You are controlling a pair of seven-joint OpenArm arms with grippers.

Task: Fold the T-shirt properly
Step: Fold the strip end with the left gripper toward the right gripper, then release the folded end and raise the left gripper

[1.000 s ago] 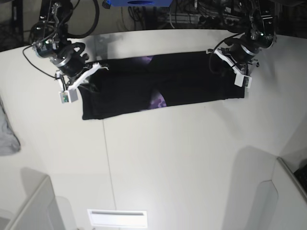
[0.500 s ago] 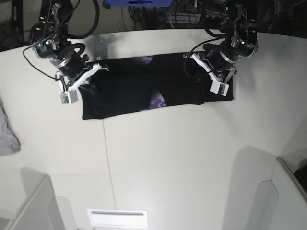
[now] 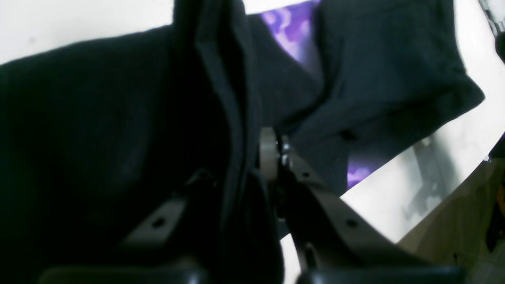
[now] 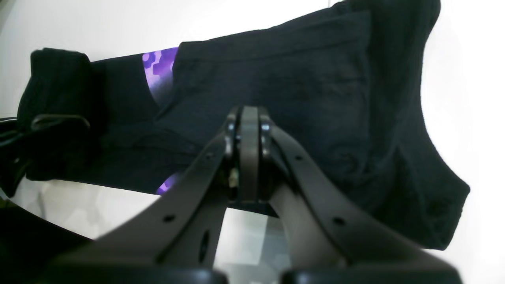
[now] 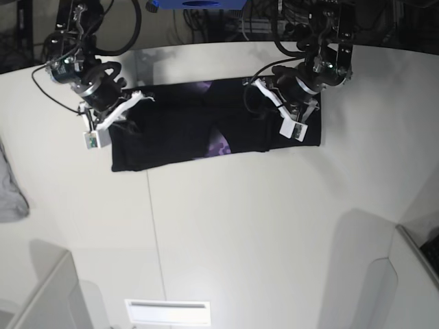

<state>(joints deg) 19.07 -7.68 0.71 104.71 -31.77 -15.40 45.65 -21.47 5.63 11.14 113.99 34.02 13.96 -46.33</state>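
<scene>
The black T-shirt [image 5: 178, 130] lies as a long band across the far part of the white table [image 5: 240, 219], a purple patch [image 5: 221, 145] showing at its middle. My left gripper [image 5: 257, 88] is shut on the band's right end, lifted and carried over the middle. In the left wrist view a fold of the T-shirt [image 3: 79, 118] runs between the fingers [image 3: 270, 157]. My right gripper [image 5: 140, 97] is shut at the band's upper left edge. In the right wrist view its fingertips [image 4: 249, 130] meet over the T-shirt [image 4: 315, 90], and no cloth shows between them.
A light grey cloth [image 5: 10, 188] lies at the table's left edge. Pale bins stand at the front left [image 5: 48, 288] and front right [image 5: 411, 274] corners. A white slot [image 5: 168, 312] sits at the front edge. Cables and gear crowd the back.
My left gripper has travelled leftwards with the T-shirt's right end, doubling it over the middle, so the band is shorter. The right arm has stayed put.
</scene>
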